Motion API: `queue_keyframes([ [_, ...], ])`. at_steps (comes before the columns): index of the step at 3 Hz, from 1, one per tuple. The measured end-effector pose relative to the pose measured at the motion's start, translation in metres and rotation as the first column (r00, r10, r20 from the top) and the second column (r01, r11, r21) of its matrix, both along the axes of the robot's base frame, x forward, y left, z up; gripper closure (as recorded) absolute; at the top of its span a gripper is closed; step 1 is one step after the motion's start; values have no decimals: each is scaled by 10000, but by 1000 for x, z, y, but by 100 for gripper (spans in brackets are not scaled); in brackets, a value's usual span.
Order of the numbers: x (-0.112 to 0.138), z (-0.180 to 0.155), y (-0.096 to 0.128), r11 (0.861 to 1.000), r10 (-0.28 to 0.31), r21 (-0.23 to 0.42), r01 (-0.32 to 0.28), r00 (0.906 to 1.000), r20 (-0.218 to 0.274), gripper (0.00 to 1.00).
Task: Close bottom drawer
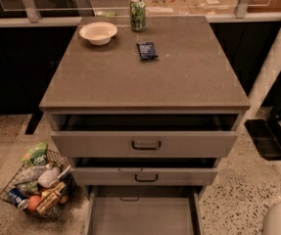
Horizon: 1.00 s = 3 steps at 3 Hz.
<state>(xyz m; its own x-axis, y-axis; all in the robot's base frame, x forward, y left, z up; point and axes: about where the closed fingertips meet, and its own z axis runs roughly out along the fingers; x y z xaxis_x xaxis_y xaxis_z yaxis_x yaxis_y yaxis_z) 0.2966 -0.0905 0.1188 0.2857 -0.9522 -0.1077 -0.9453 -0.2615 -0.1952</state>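
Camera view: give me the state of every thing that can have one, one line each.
bottom drawer: pulled far out, nothing seen inside.
middle drawer: open a little.
top drawer: partly open.
can: upright on the cabinet top.
bowl: upright, looks empty.
dark packet: lying flat.
wire basket: filled with items.
claw: not in view.

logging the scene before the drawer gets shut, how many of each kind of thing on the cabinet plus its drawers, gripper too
drawers: 3, top drawer, middle drawer, bottom drawer, all open
bowl: 1
green can: 1
dark packet: 1
gripper: 0, out of view
total: 6
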Motion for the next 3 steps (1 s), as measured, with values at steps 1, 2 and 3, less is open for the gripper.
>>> queue_keyframes([
  [1, 31, -4, 14, 9992, 391, -26, -390, 9971, 650, 100],
  [2, 32, -4, 8, 9991, 419, -29, -418, 9967, 700, 100],
  [3, 58, -9, 6, 9987, 339, -408, -299, 9943, 1007, 100],
])
